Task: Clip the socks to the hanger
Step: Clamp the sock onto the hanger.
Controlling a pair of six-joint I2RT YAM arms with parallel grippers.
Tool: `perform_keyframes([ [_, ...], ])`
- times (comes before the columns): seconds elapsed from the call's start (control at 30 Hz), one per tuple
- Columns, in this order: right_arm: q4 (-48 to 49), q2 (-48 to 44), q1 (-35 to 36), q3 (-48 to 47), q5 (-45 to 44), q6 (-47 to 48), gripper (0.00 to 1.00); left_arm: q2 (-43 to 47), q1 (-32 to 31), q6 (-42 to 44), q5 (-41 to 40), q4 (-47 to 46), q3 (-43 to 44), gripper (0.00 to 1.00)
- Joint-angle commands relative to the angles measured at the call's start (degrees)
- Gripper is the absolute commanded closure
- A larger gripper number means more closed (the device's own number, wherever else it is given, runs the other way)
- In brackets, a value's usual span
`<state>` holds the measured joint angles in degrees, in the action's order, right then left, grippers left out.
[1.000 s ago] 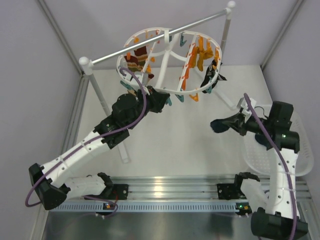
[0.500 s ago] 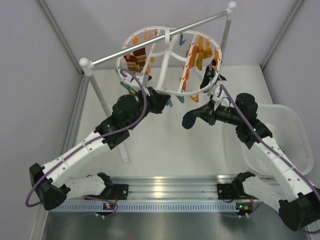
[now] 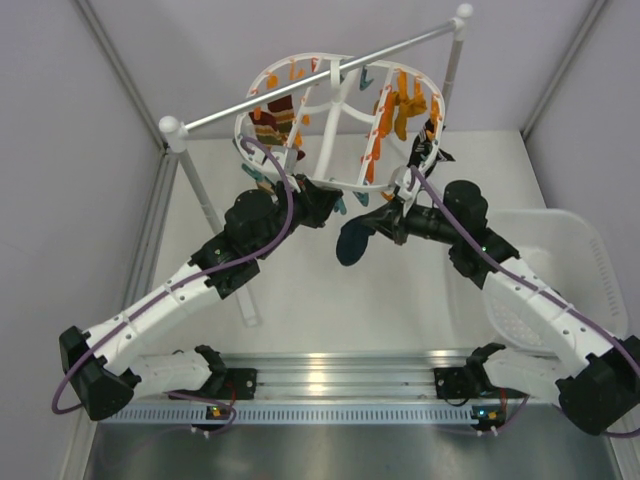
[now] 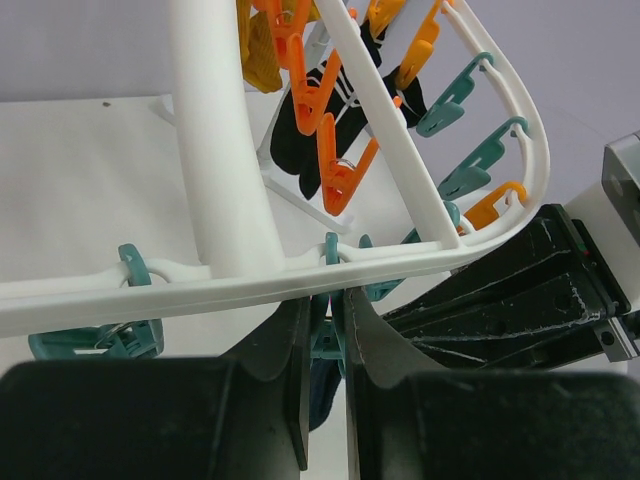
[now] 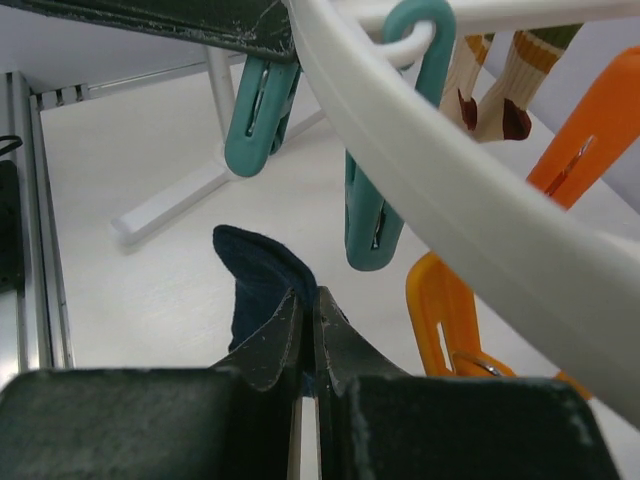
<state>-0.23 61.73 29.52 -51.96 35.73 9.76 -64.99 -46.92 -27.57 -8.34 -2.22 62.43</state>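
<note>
My left end effector, centre frame, is pinched narrow on a teal clip under the hanger rim. To its right a navy sock dangles over the tabletop, clamped in my right end effector just below the rim.

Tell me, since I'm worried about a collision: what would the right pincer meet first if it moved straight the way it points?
Probably the teal clip hanging from the hanger's ring, just beyond the dark sock the right pincer holds; depth is unclear.
</note>
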Motion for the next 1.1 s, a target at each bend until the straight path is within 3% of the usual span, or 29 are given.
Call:
perform_keyframes([
  [0.0, 5.41, 0.75, 1.86, -3.76, -0.92, -0.88, 1.0, 0.3, 0.07, -0.55, 1.92, -1.56, -0.12, 1.0],
  [1.07, 9.11, 2.87, 4.06, -6.92, -0.74, -2.99, 1.0, -0.57, -0.02, -0.46, 2.54, -1.91, -0.65, 1.0],
])
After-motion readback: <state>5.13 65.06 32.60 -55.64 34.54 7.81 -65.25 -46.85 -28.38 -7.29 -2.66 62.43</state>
